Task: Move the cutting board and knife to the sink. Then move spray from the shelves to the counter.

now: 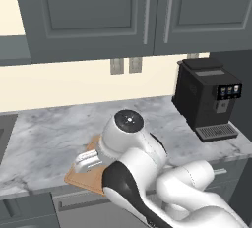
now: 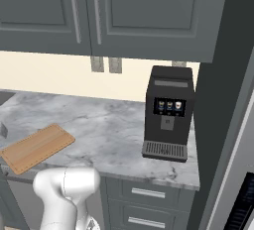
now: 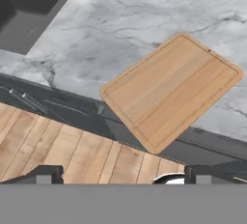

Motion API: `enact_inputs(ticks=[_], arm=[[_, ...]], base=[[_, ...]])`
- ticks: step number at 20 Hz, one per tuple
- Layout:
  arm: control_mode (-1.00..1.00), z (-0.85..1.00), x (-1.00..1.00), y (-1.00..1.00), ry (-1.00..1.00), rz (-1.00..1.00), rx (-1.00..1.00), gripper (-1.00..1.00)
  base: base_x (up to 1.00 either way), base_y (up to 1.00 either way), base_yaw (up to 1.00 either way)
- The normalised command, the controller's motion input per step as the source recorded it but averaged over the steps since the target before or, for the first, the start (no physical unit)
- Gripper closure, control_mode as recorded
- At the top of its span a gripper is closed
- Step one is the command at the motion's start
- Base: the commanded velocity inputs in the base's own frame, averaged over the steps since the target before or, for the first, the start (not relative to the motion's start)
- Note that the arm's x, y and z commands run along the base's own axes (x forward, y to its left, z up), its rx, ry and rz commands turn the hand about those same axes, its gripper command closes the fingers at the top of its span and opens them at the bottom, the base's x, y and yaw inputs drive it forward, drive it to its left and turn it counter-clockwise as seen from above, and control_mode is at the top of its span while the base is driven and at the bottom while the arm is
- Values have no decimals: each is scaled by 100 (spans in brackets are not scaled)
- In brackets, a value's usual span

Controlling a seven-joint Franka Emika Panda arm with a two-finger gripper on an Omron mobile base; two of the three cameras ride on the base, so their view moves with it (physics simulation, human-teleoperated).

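Board lies flat on the counter, with one corner poking out over the front edge. It sits just ahead of the pincer, which hangs above it and touches nothing. Both fingers are spread wide apart with nothing between them. Past the board, off to one side, is the dark sink. Farther off on the counter stands a black coffee machine.

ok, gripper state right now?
Gripper: open, holding nothing, above the light-brown wooden cutting board on the grey-white marble counter.
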Motion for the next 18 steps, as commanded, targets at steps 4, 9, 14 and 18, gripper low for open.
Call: enact_inputs(ticks=[4, 9, 14, 18], arm=[[-100, 0, -35, 11, 0, 23, -38, -100], [-100, -1, -21, 3, 0, 25, -43, -100], [-100, -17, -11, 0, -2, 28, -38, -100], [-100, -31, -2, 0, -12, 29, -40, -100]], base=[[0, 0, 0], [0, 0, 0], [0, 0, 0], [0, 0, 0]])
